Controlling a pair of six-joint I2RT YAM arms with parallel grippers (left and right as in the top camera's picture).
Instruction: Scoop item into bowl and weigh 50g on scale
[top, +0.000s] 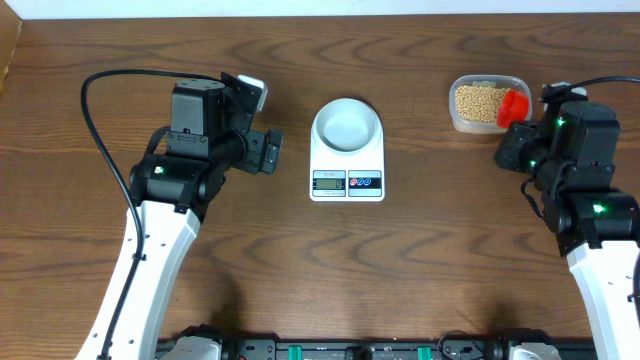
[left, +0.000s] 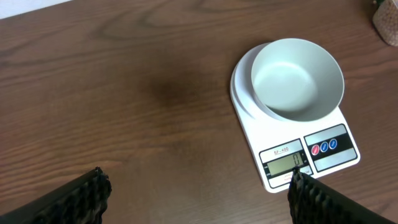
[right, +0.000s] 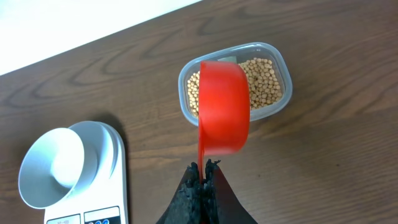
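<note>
The right fingers (right: 189, 193) are pressed together on the thin handle of a red scoop (right: 224, 106), which runs from them toward 12 o'clock in the right wrist view. The scoop's cup shows only its outer side, so its contents cannot be told. The cup covers the middle and near part of a clear tub (right: 281, 62), and whether it touches anything there is hidden. The beans (right: 267, 81) lie as a loose tan mass in that tub, visible at 3 o'clock of the cup. At about 8 o'clock from the scoop, well apart, the bowl (right: 53, 165) stands on the scale (right: 115, 186), with brown wood surface (right: 311, 162) between the two. The left fingers (left: 323, 199) are spread wide, one at each lower corner of the left wrist view, pinching nothing and with only wood grain between them. The right-hand one overlaps the scale's front edge just below its LCD, which seems to read 0. Beyond it, at 1 o'clock, the bowl sits on the scale's platform with its pale inside showing, red and blue buttons beside the display. From overhead, the scale is at the middle with the bowl on its far half. The left arm is at 9 o'clock of it and apart from it, while the tub and scoop are at 2 o'clock.
</note>
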